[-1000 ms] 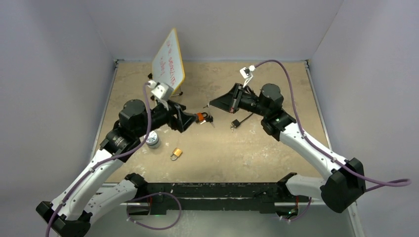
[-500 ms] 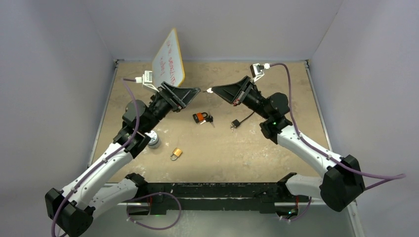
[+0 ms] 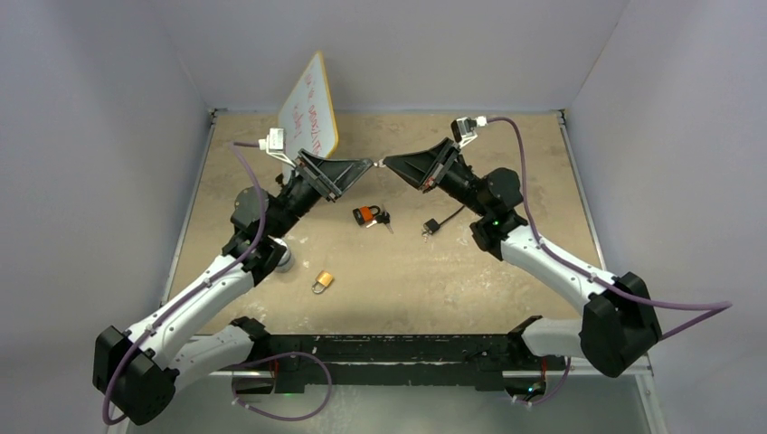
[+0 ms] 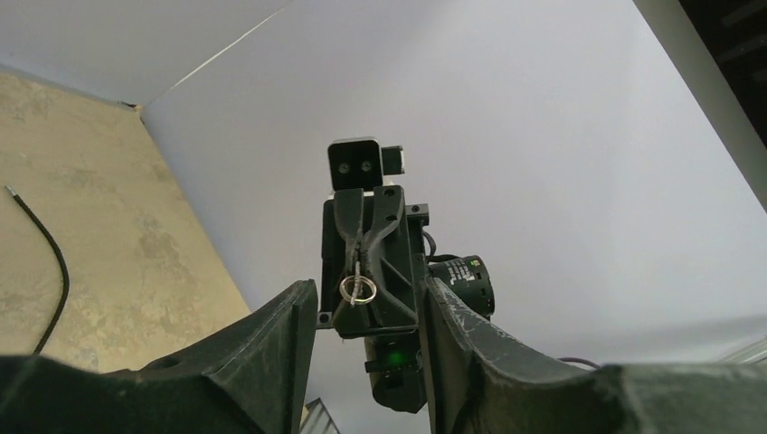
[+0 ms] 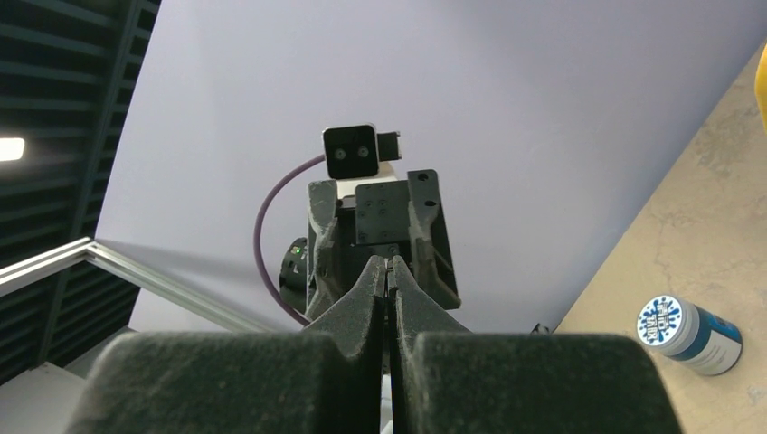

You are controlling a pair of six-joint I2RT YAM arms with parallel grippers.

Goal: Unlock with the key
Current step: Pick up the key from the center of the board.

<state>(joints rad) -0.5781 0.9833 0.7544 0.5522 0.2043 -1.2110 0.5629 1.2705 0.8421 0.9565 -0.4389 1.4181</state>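
Note:
Both arms are raised above the table with their grippers tip to tip. My right gripper [image 3: 385, 165] is shut on a small key; its silver ring [image 4: 358, 289] hangs from the closed fingertips in the left wrist view. My left gripper [image 3: 365, 166] faces it, jaws apart, one finger [image 4: 271, 348] on each side of the view of the key ring. Whether it touches the key I cannot tell. An orange-and-black padlock [image 3: 365, 215] with keys attached lies on the table below them. A brass padlock [image 3: 322, 281] lies nearer the front.
A tilted whiteboard [image 3: 307, 113] stands at the back left, close behind the left gripper. A small white-and-blue bottle [image 3: 282, 258] stands by the left arm. A black plug on a cable [image 3: 431, 226] lies right of the orange padlock.
The left gripper rose from beside the orange padlock to meet the right gripper in the air. The right gripper rose too. The left jaws have narrowed.

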